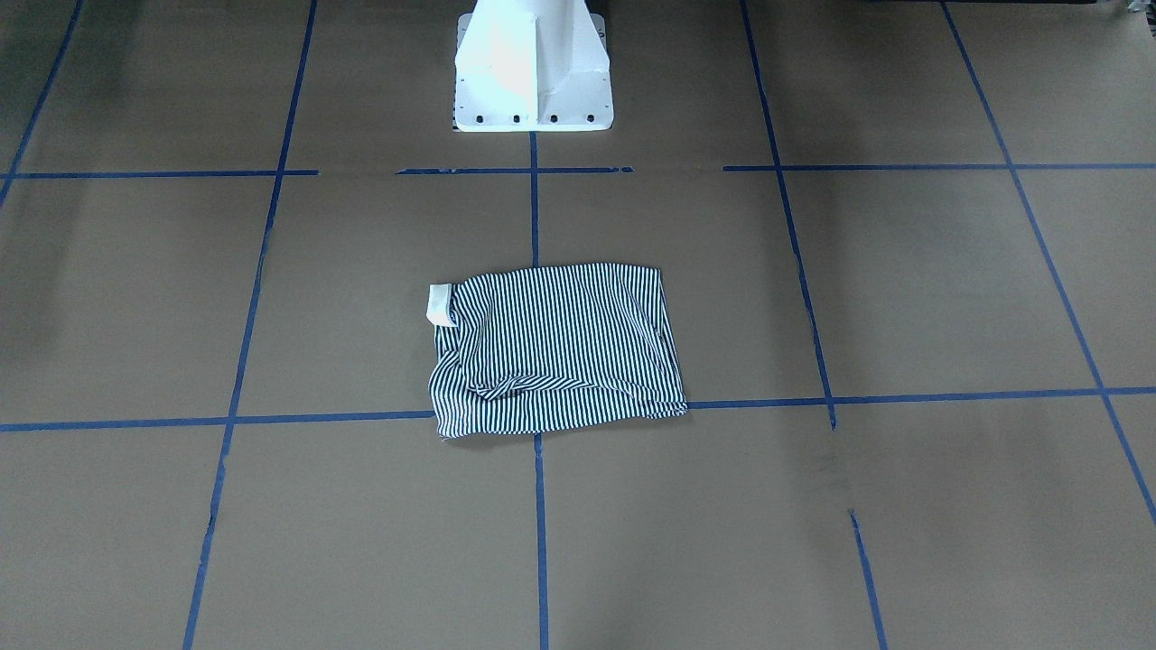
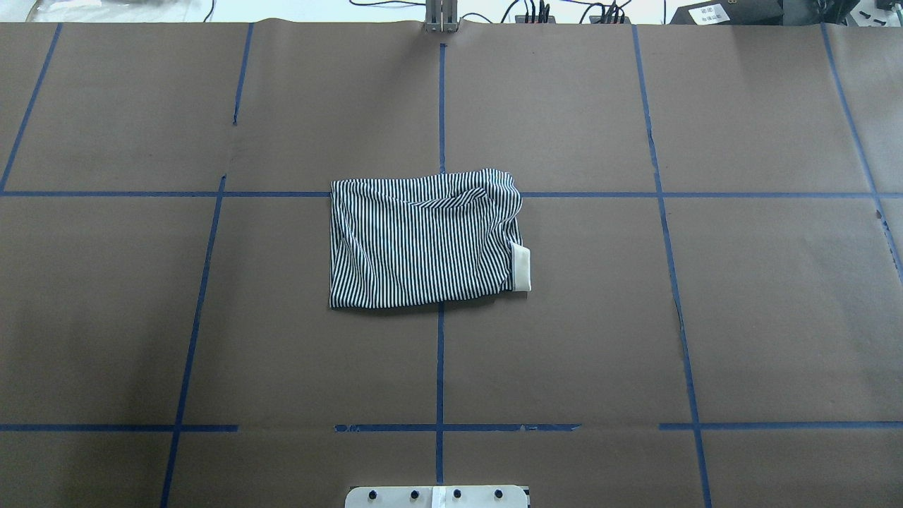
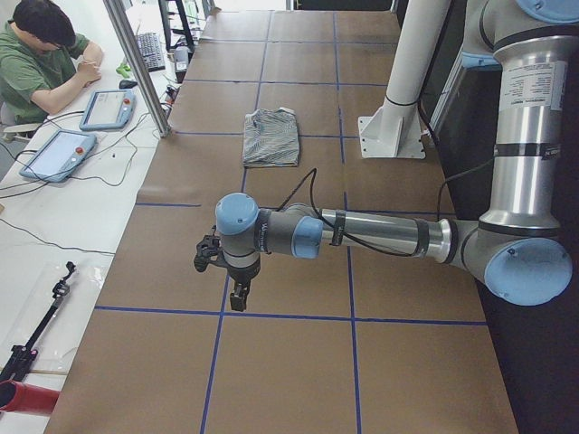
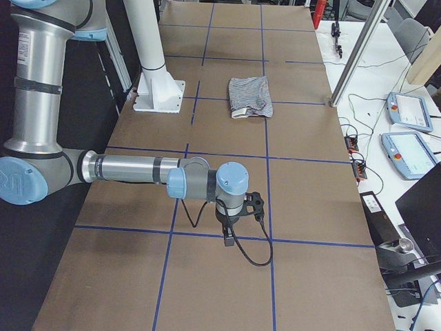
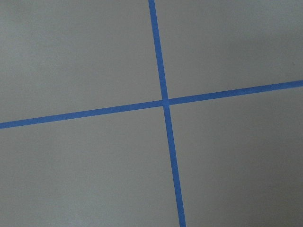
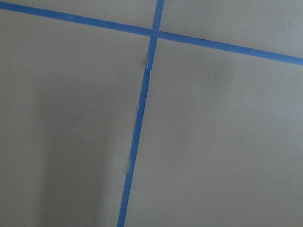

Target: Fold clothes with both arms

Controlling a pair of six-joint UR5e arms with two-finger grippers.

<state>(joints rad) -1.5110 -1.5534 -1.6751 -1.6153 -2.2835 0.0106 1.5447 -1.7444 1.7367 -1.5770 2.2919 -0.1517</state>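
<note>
Navy-and-white stripes cover the shirt [image 2: 423,240], folded into a rumpled rectangle at the middle of the brown desk [image 2: 141,317], with its cream collar [image 2: 520,267] showing at one edge. The left end effector [image 3: 240,297] and right end effector [image 4: 227,238] hang well apart from it; I cannot tell how far open they are.

No text, number or brand can be read in any view. A white sticker [image 3: 529,86] with fine print sits on the upright segment of the left arm [image 3: 380,237], and a similar printed sticker [image 4: 25,45] sits on the upright segment of the right arm [image 4: 131,167]; both are too small to make out. A white label [image 2: 708,11] on a black box [image 2: 755,13] beyond the far edge of the table [image 2: 564,339] carries dark characters, blurred beyond reading.
</note>
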